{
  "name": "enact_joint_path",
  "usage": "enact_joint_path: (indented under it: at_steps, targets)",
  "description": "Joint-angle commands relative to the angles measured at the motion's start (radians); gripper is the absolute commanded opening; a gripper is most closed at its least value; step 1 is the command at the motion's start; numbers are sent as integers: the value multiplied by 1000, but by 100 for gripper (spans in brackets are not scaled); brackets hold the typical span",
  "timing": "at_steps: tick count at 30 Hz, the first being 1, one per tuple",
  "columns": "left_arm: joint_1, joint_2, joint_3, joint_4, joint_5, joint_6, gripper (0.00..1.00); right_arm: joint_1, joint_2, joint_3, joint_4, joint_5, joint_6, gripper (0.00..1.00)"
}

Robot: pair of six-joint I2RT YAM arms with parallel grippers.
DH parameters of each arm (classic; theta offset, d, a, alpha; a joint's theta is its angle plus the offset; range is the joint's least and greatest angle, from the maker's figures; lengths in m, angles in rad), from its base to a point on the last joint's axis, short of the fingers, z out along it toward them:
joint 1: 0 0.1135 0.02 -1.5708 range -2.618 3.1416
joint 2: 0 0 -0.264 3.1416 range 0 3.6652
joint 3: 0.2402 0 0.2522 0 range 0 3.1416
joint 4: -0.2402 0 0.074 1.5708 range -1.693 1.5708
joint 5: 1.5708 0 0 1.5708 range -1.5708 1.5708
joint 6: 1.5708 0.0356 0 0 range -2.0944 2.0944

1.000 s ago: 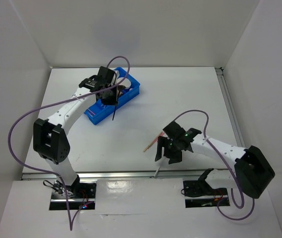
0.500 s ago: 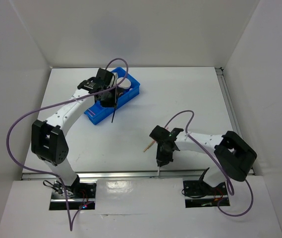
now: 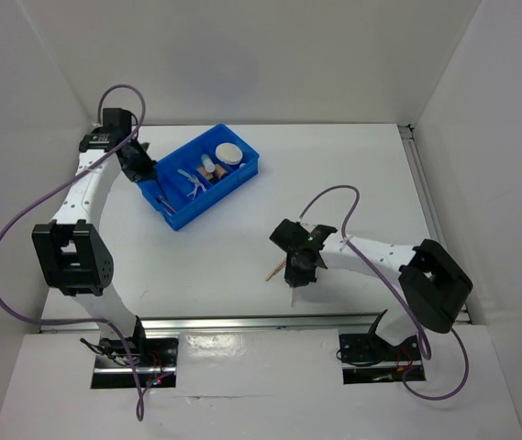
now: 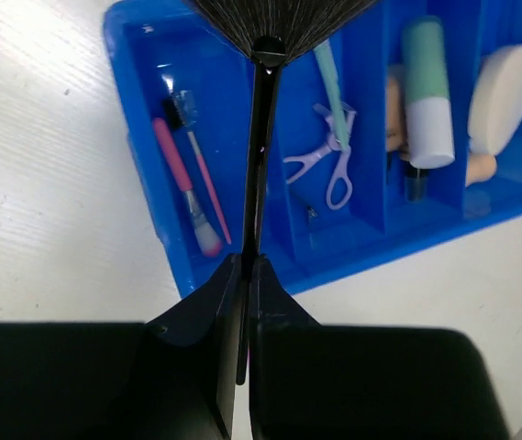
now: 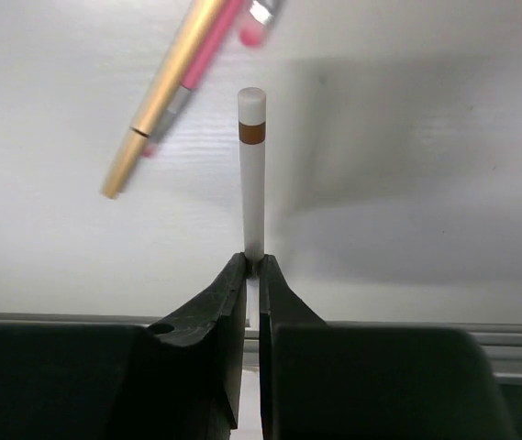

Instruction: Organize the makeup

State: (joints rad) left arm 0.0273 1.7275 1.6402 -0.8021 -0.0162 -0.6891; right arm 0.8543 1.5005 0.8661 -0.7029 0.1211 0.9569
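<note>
My left gripper (image 4: 247,262) is shut on the handle of a thin black brush (image 4: 261,156), whose fan of bristles (image 4: 279,23) points over the blue bin (image 3: 207,206). In the top view this gripper (image 3: 139,165) hangs at the bin's left end. The bin holds a pink brush (image 4: 185,183), lilac scissors (image 4: 329,165), a pale tube (image 4: 426,92), a beige sponge (image 4: 504,87) and a round cream compact (image 3: 230,152). My right gripper (image 5: 253,262) is shut on a white pencil (image 5: 252,183) with a brown band, low over the table (image 3: 361,174). A gold pencil (image 5: 164,87) and a pink brush (image 5: 207,46) lie just beyond it.
The table's metal front rail (image 3: 242,323) runs close behind my right gripper (image 3: 297,273). White walls enclose the table at the back and both sides. The loose pencil and pink brush lie left of the right gripper.
The left arm has swung from over the bin to its left end, the black brush still in its jaws. The right gripper has shut on the white pencil.
</note>
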Motion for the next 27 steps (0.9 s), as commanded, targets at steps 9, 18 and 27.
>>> enact_joint_path:
  at_steps: [9,18,27]
  targets:
    - [59,153,18,40,9,-193,0,-14,4,420,-92,201,-190,0]
    - [40,198,7,44,-27,-170,28,-23,78,525,-47,192,-271,0]
    - [-33,121,7,20,-36,-101,57,-23,271,850,150,108,-532,0]
